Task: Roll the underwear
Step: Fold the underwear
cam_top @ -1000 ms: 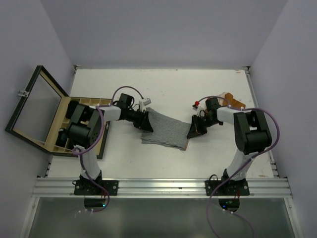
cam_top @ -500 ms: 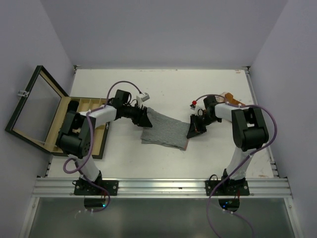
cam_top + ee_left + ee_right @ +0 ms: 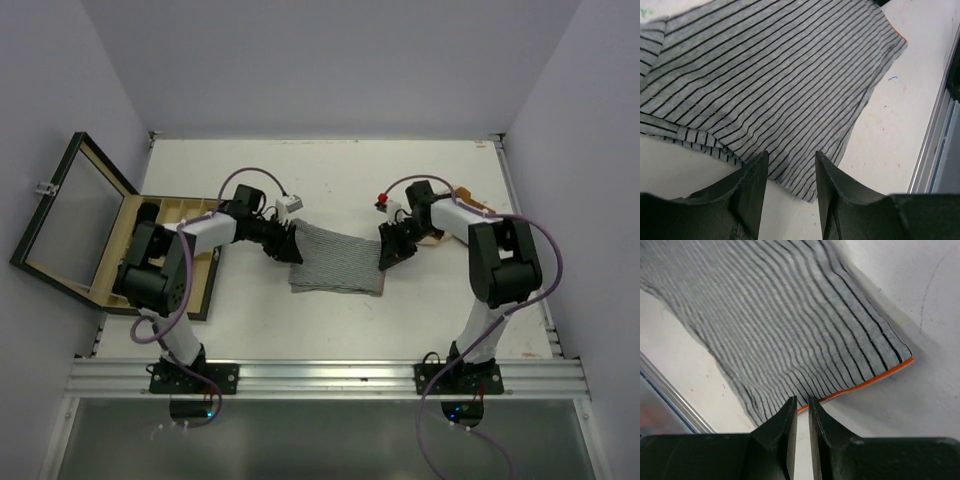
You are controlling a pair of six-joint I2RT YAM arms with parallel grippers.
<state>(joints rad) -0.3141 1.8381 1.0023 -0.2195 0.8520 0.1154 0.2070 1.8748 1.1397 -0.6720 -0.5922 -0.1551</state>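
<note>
A: Underwear [image 3: 337, 262], location?
B: Mid-bench [image 3: 340, 170], lying flat. Long axis runs left to right, one end at each gripper.
A: Left gripper [image 3: 291, 244]?
B: Moderately parted, astride the left edge, apparently not clamping.
A: Right gripper [image 3: 386, 252]?
B: Nearly closed, at the orange hem, apparently not pinching it.
A: Room?
B: Bare bench nearer and beyond. Box [image 3: 190, 209] at far left.

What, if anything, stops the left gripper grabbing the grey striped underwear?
Likely nothing, so yes: the left gripper sits open at the grey striped underwear, its edge between the fingers; nothing covers it.
</note>
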